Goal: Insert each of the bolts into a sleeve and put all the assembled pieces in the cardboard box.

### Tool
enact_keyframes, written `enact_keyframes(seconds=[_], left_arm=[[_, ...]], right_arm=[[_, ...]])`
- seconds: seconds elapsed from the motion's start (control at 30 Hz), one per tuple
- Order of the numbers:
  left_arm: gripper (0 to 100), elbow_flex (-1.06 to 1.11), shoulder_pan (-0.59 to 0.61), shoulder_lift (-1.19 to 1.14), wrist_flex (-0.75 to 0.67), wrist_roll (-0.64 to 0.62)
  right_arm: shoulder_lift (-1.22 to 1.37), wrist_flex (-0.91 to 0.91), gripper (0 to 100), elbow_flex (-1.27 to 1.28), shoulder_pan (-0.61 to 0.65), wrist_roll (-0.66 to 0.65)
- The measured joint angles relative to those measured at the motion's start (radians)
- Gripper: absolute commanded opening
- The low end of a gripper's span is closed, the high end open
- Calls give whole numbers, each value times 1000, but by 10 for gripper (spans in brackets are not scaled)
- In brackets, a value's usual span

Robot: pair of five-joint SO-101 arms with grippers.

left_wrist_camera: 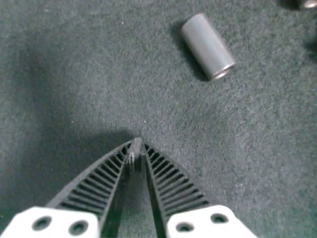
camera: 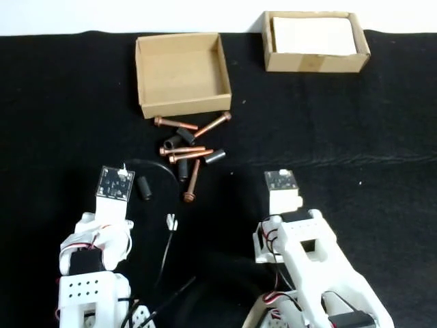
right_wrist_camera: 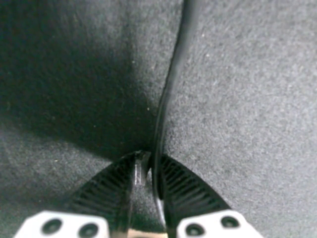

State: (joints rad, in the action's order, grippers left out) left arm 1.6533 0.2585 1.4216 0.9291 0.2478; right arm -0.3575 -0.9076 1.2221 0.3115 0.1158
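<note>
left tool [left_wrist_camera: 136, 147] clenched on nothing, tips low over the bare desk [left_wrist_camera: 59, 74] — one dark sleeve [left_wrist_camera: 207, 45] lies near it, apart from the heap. right tool [right_wrist_camera: 150, 157] clenched too; a black cable [right_wrist_camera: 173, 74] runs past its tips, can't tell if it's pinched. bolts [camera: 191, 156] and other sleeves [camera: 214, 156] lie loose in a heap just in front of the cardboard box [camera: 184, 107] — none assembled.

Two cardboard boxes [camera: 314, 63]; just beside the all-brown box [camera: 184, 107] lie five copper bolts [camera: 175, 124] and five black sleeves [camera: 144, 187]. Two robot arms [camera: 307, 253].
</note>
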Motion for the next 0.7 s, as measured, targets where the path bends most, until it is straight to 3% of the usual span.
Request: enact_keyframes(seconds=[0.7], left_arm=[[9,0,0,0,0,0]], right_arm=[[-2,8,6,25,-2,0]])
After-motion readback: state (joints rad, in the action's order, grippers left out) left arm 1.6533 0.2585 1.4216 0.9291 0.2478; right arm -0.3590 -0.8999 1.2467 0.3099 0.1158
